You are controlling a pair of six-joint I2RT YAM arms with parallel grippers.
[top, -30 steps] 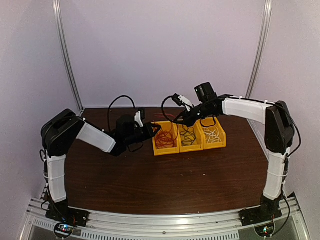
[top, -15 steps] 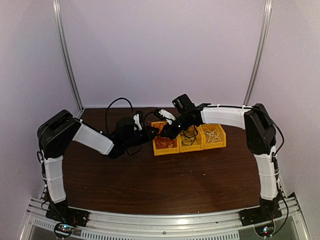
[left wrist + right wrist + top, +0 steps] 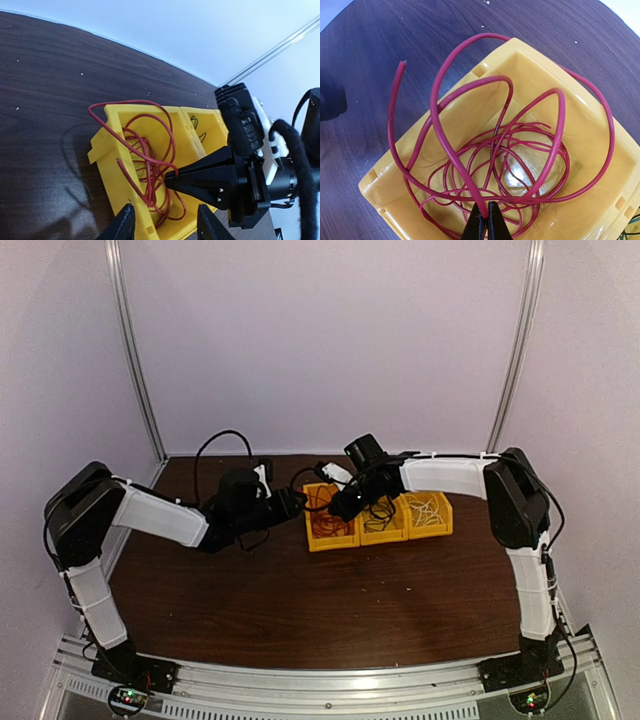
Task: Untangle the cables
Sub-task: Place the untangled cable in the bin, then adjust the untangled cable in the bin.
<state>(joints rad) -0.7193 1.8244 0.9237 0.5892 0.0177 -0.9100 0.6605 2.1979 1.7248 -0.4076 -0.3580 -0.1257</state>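
Observation:
The red cable [image 3: 328, 521] lies coiled in the leftmost yellow bin [image 3: 331, 541], with loops rising above the rim. My right gripper [image 3: 486, 216] hangs over that bin, shut on a strand of the red cable [image 3: 445, 131]. In the left wrist view its black tip [image 3: 171, 179] pinches the red cable [image 3: 150, 165]. My left gripper [image 3: 165, 224] stands open at the bin's near left wall [image 3: 114, 162], holding nothing. The black cable [image 3: 378, 512] fills the middle bin. The white cable [image 3: 428, 508] lies in the right bin.
The three yellow bins stand side by side at the back middle of the dark wooden table [image 3: 330, 610]. A black lead [image 3: 215, 445] arcs above my left arm near the back wall. Metal posts stand at both back corners.
My right gripper has swung left and down from above the middle bin to over the left bin. My left gripper's jaws have opened, and the left arm has drawn back slightly.

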